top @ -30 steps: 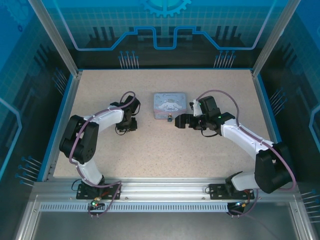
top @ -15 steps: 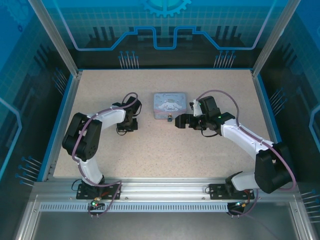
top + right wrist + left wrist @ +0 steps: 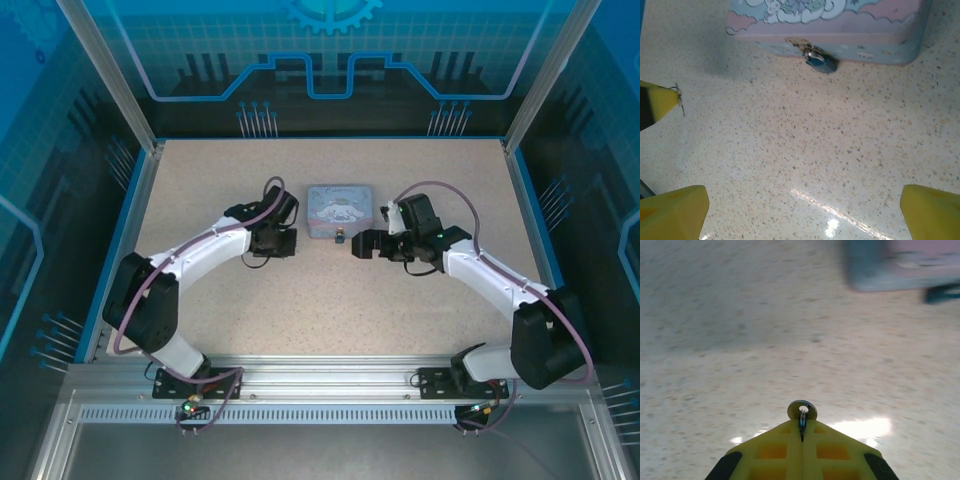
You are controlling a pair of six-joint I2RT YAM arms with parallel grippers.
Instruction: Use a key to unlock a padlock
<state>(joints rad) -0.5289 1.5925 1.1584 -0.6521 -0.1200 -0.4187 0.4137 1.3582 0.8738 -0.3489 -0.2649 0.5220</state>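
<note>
The left tool (image 3: 802, 435) is clamped shut on the key (image 3: 802, 411), whose round end pokes past the tips, likely pinched so for carrying to the lock. The padlock (image 3: 821, 62) hangs at the near face of the tin (image 3: 860, 30), down by the counter (image 3: 805, 150), right of that tool and apart. The right tool (image 3: 805, 210) gapes empty, facing the padlock, near it.

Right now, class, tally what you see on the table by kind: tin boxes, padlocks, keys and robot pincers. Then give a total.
Tin box: 1
Padlock: 1
Key: 1
Pincers: 2 (left pincer, right pincer)
Total: 5
</note>
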